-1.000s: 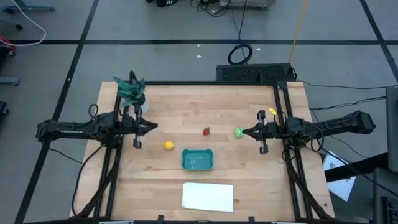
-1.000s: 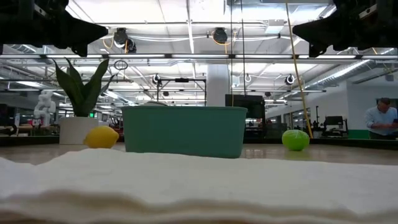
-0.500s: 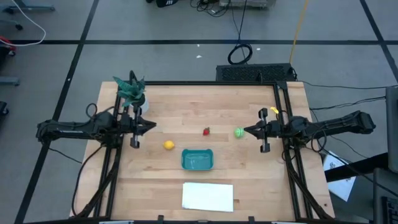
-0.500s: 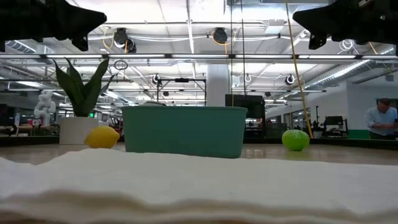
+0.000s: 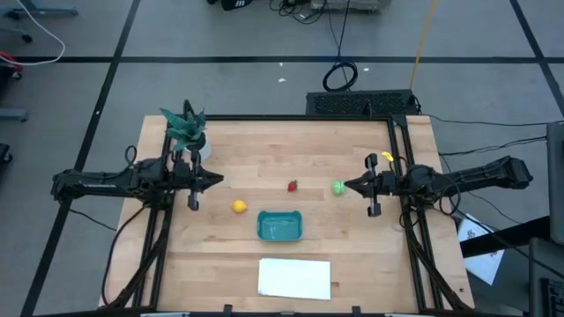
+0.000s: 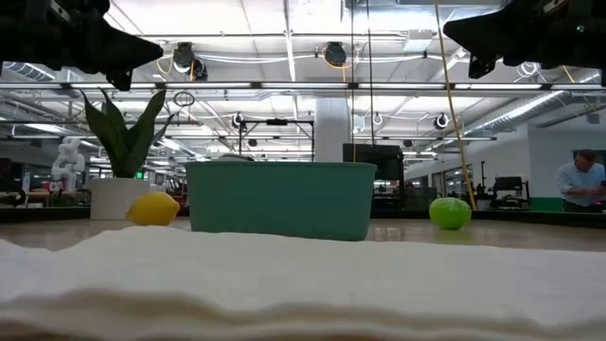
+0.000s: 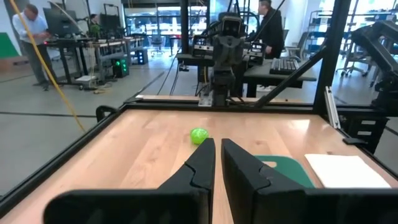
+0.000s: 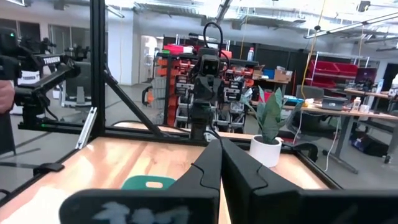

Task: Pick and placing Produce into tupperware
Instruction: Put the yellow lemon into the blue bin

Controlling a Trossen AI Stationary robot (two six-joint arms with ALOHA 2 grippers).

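Observation:
In the high view the yellow lemon [image 5: 239, 206], the red strawberry [image 5: 293, 185] and the green fruit [image 5: 338, 187] lie apart on the wooden table. The teal tupperware [image 5: 279, 225] sits empty near the lemon. My left gripper [image 5: 220, 180] hovers shut, left of and beyond the lemon. My right gripper [image 5: 345, 187] hovers shut just right of the green fruit. In the low view both grippers [image 6: 151, 45] [image 6: 454, 33] hang well above the table. There the lemon [image 6: 154, 208] and green fruit [image 6: 450, 212] flank the tupperware [image 6: 280, 199], which hides the strawberry.
A white sheet [image 5: 294, 278] lies flat near the table's near edge, in front of the tupperware. A teal potted plant [image 5: 187, 128] stands at the far left corner, close to my left arm. A dark frame borders the table. People stand in the room beyond.
Both arms hover almost in place. My left gripper rose slightly and came back down. Neither gripper has opened, and no fruit has moved.

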